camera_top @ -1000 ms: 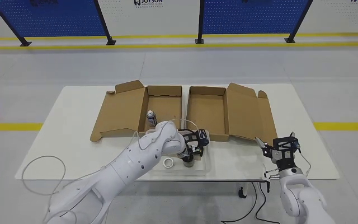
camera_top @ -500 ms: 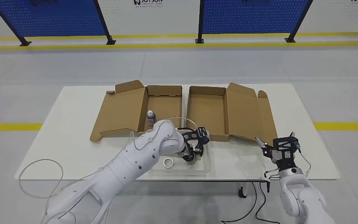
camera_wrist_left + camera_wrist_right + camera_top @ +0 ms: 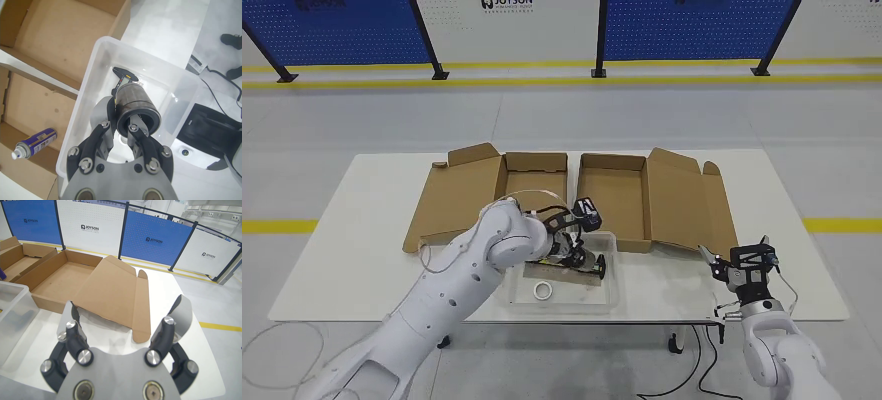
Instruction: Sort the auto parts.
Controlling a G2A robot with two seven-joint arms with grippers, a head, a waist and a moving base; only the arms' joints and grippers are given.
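Note:
My left gripper point(image 3: 123, 121) is shut on a dark metal cylindrical bearing point(image 3: 135, 100), one finger inside its bore and one outside. It holds the bearing above the clear plastic bin point(image 3: 90, 62); from above, the left gripper point(image 3: 564, 248) hangs over the bin's point(image 3: 608, 290) back edge, near the left cardboard box point(image 3: 538, 182). A black digital caliper point(image 3: 122, 77) and a white ring point(image 3: 541, 290) lie in the bin. A blue spray can point(image 3: 35, 141) lies in the left box. My right gripper point(image 3: 126, 303) stands open and empty at the table's front right point(image 3: 739, 262).
A second open cardboard box point(image 3: 614, 200) with nothing in it sits right of the first, its lid flap point(image 3: 115, 291) spread toward my right gripper. Both boxes' flaps spread out over the white table point(image 3: 362, 230). Cables hang off the table's front edge.
My left arm has risen out of the bin with the bearing. The right arm has not moved.

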